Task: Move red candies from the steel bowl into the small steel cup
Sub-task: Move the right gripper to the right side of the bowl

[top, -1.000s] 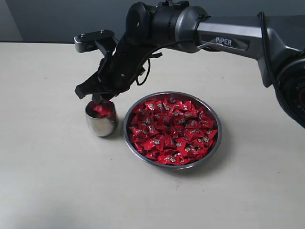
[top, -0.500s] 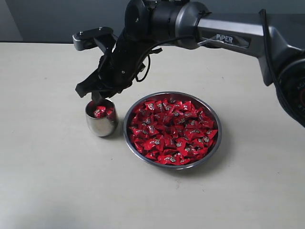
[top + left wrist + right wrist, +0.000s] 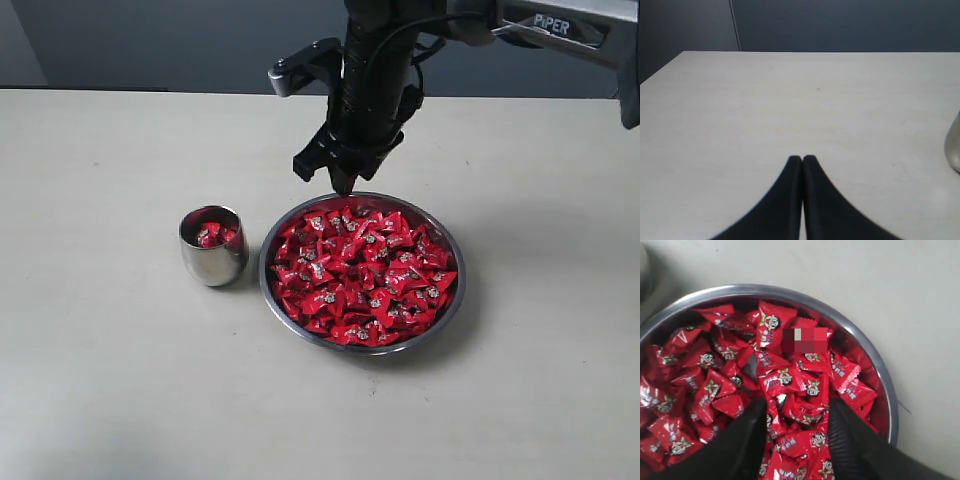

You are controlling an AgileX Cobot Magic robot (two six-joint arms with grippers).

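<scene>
Table [image 3: 120, 400], pale cream, matt top: two steel vessels on it.
Item 1: steel bowl [image 3: 363, 350], wide, shallow, round, thin shiny rim, standing right of the table's middle in the exterior view. Item 2: small steel cup [image 3: 212, 264], rounded body, upright, mouth open upward, just beside the bowl's left edge with a narrow gap between them. Surface flat, faintly scuffed; far edge meets a dark backdrop.

On the counter [image 3: 100, 380], the small steel cup [image 3: 211, 262] stands just left of the steel bowl [image 3: 457, 296] — red candies [image 3: 360, 275] in both.
</scene>
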